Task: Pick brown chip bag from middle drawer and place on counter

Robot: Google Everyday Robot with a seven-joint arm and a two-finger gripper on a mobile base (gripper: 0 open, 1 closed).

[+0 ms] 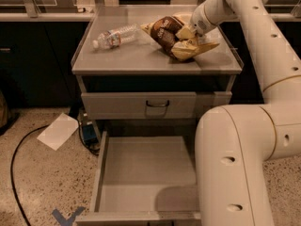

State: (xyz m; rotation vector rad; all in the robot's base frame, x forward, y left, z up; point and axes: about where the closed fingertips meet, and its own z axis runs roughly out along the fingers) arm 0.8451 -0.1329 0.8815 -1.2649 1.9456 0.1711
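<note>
The brown chip bag [173,36] lies on the counter [127,55], right of its middle, with its dark brown centre up and cream-yellow ends. My gripper [192,32] is at the bag's right end, low over the counter, touching or very close to the bag. The middle drawer [146,173] is pulled out below, and its grey floor is bare. My white arm covers the drawer's right side.
A clear water bottle [115,36] lies on the counter left of the bag. A closed drawer front with a dark handle [156,105] is above the open drawer. A white sheet [59,131], a blue object [88,132] and a black cable [16,149] lie on the floor at left.
</note>
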